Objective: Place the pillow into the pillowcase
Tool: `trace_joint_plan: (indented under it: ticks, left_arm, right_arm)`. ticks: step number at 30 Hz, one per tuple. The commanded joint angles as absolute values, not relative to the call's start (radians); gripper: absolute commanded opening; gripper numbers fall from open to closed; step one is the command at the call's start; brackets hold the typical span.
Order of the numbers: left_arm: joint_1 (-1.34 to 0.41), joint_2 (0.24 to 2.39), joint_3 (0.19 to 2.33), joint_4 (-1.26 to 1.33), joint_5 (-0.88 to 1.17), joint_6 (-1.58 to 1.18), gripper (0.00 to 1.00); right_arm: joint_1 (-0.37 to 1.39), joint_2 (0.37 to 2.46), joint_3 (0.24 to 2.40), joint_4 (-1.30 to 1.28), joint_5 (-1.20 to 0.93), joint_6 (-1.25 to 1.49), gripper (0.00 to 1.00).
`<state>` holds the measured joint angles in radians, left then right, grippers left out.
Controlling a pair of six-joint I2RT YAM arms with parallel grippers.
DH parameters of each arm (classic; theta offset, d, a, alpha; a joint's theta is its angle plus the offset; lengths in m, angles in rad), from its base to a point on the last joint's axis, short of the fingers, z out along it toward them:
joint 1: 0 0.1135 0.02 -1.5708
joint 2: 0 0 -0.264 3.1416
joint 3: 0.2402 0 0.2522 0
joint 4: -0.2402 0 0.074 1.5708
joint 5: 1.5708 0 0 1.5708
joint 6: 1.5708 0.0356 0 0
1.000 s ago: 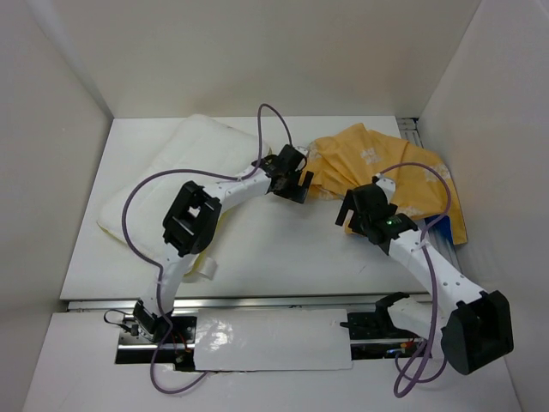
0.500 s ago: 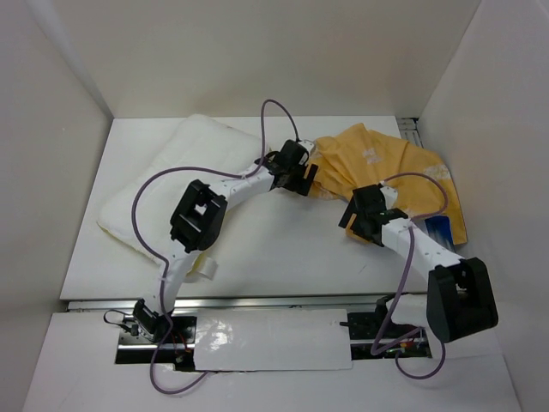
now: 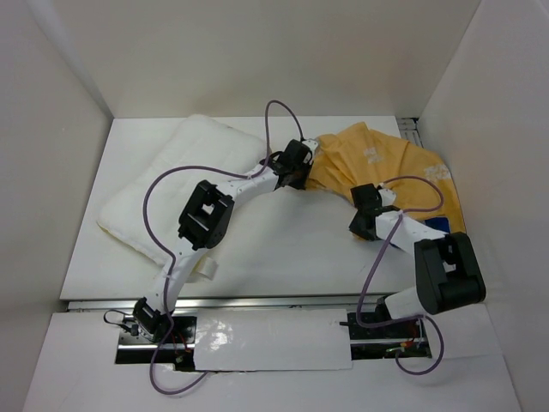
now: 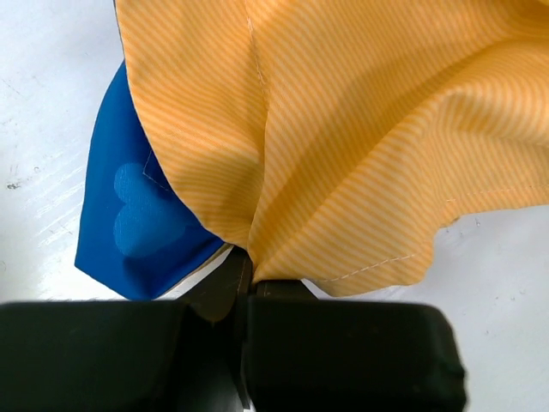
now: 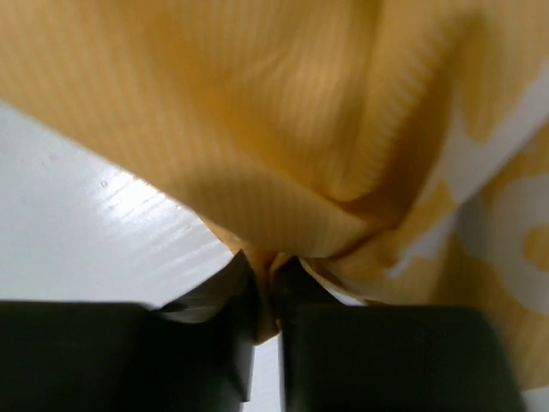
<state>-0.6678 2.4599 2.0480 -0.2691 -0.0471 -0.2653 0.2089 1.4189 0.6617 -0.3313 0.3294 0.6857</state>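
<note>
1. Left gripper (image 4: 246,279): black two-finger jaws pressed together, pinching a fold at the hem of the floppy orange-yellow striped fabric pillowcase (image 4: 343,129).
2. Right gripper (image 5: 268,287): black fingers drawn in to a narrow slit, with a gathered pleat of the same orange-yellow cloth caught between them.
3. Pillowcase, position: it lies rumpled on the far right part of the table, orange-yellow side up, with white printed marks showing. The left gripper holds its left edge and the right gripper its near edge.
4. Bright blue under-layer (image 4: 129,215): it shows beneath the orange cloth beside the left gripper and carries a paler blue heart shape.
5. Large white soft rectangular quilted pillow (image 3: 184,167): it lies flat and at an angle on the far left of the table, wholly outside the pillowcase. The left arm crosses its near right corner.
6. Flat white table (image 3: 283,249): it bears both items.
7. Thin purple cables (image 3: 268,116): one loops above each arm.
</note>
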Motion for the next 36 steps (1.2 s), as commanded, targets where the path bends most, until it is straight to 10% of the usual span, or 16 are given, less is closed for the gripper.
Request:
trace_joint_plan:
  ticks: [1, 3, 13, 20, 29, 33, 36]
  left_arm:
    - [-0.661, 2.424, 2.036, -0.210, -0.072, -0.276, 0.00]
    - [-0.661, 2.349, 2.016, -0.210, -0.084, -0.285, 0.00]
    - [-0.661, 1.905, 1.997, -0.291, -0.064, -0.305, 0.00]
    - [-0.592, 1.864, 2.242, -0.483, -0.093, -0.258, 0.00]
    - [-0.342, 2.023, 2.293, -0.712, -0.043, -0.285, 0.02]
    - [-0.261, 2.046, 2.221, -0.721, 0.015, -0.333, 0.86]
    - [-0.210, 2.013, 2.145, -0.721, -0.009, -0.360, 0.99]
  right_arm:
    - [0.198, 1.433, 0.686, -0.331, 0.357, 0.706, 0.12]
    - [0.198, 1.372, 0.748, -0.376, 0.357, 0.664, 0.00]
    - [0.198, 0.808, 1.071, -0.512, 0.516, 0.516, 0.00]
    - [0.198, 0.767, 1.287, -0.720, 0.565, 0.523, 0.00]
    - [0.235, 0.824, 0.968, -0.691, -0.292, 0.301, 0.17]
    - [0.279, 0.920, 0.854, -0.617, -0.569, 0.258, 0.43]
    - [0.317, 0.930, 0.865, -0.617, -0.444, 0.258, 0.79]
